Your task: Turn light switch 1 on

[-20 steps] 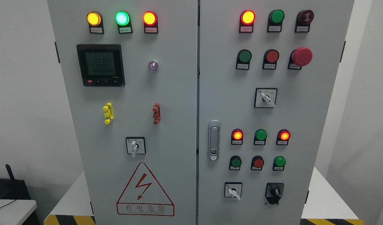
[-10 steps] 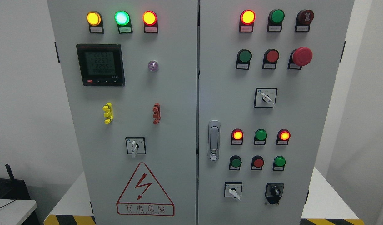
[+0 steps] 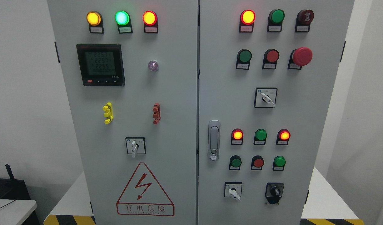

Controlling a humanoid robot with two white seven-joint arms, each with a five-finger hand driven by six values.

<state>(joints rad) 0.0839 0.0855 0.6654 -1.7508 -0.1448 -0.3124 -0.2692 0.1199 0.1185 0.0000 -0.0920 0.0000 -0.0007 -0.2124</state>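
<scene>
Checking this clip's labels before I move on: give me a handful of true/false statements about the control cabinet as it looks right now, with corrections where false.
1. The three lamps at the top of the left door are all lit. True: yellow lamp, green lamp, red lamp.
2. A robot hand is touching a switch. False: no hand or arm is in view.
3. The emergency stop button sits on the right door. True.
4. The digital meter has a dark, blank screen. False: its screen shows rows of digits.
5. The door handle is on the left door. False: it is on the right door, near the seam.
</scene>
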